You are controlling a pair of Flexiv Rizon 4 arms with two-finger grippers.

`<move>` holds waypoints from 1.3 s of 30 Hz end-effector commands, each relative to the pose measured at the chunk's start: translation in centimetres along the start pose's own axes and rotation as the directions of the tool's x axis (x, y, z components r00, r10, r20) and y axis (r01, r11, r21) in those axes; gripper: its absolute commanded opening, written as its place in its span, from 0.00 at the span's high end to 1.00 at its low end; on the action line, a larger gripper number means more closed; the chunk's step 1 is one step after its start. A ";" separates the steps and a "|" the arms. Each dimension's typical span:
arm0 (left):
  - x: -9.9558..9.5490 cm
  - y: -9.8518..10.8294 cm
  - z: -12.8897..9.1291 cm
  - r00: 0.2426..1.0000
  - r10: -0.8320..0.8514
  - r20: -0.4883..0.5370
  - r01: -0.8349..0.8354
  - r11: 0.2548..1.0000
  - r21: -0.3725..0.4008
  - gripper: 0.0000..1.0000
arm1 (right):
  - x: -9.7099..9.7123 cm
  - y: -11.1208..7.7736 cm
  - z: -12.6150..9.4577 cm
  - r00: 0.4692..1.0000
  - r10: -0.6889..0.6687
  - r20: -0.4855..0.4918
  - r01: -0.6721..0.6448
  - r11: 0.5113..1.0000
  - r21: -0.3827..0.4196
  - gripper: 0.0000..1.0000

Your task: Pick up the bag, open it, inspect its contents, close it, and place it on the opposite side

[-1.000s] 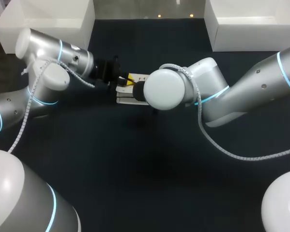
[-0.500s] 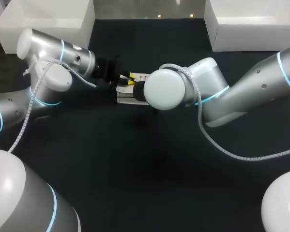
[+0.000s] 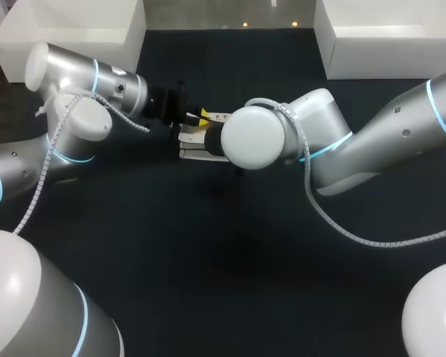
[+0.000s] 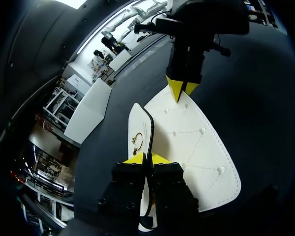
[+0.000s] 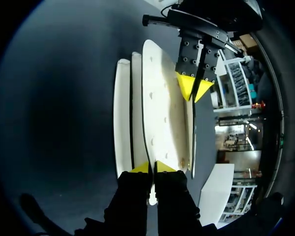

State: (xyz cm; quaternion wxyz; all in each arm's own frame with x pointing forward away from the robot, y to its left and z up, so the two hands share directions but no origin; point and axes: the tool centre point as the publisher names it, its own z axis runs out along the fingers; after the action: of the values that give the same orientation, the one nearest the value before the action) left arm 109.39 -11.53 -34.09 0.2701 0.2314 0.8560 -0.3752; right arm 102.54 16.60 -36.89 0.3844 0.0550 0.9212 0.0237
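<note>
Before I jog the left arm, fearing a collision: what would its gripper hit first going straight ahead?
The left gripper pinches the bag, which fills that line; beyond it, probably the right gripper.

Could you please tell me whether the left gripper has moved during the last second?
Yes, slightly: the left gripper, holding the bag, has shifted toward the right arm's round joint, which stayed put, and the table's far edge.

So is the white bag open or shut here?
Partly open: panels of the white bag stand apart with dark gaps; left gripper and right gripper pinch different edges. Contents: cannot tell.
</note>
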 end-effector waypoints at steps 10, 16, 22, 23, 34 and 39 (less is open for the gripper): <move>2.0 0.2 1.2 0.998 -0.057 -0.025 0.057 0.998 -0.029 1.00 | 0.1 0.1 0.2 1.000 0.000 0.003 0.000 1.000 -0.001 1.00; 1.7 1.8 1.2 0.995 -0.098 0.000 0.098 0.994 -0.041 1.00 | 0.1 0.1 0.2 1.000 0.000 0.003 0.000 1.000 -0.001 1.00; 1.2 2.3 1.4 0.995 -0.096 0.017 0.097 0.994 -0.042 1.00 | 0.1 0.1 0.2 1.000 0.000 0.003 0.000 1.000 -0.001 1.00; 1.2 2.4 1.4 0.995 -0.097 0.016 0.098 0.994 -0.043 1.00 | 0.1 0.1 0.2 1.000 0.000 0.003 0.000 1.000 -0.001 1.00; 1.4 0.9 0.3 1.000 -0.010 -0.001 0.010 1.000 0.018 1.00 | 0.1 0.1 0.2 1.000 0.000 0.003 0.000 1.000 -0.001 1.00; 1.5 1.2 0.2 1.000 -0.004 -0.010 0.004 1.000 0.007 1.00 | 0.1 0.1 0.2 1.000 0.000 0.003 0.000 1.000 -0.001 1.00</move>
State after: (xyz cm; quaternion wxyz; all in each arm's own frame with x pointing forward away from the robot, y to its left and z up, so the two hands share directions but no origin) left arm 108.94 -10.79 -35.50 0.2646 0.2336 0.8557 -0.3785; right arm 102.54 16.68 -36.85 0.3846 0.0547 0.9211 0.0244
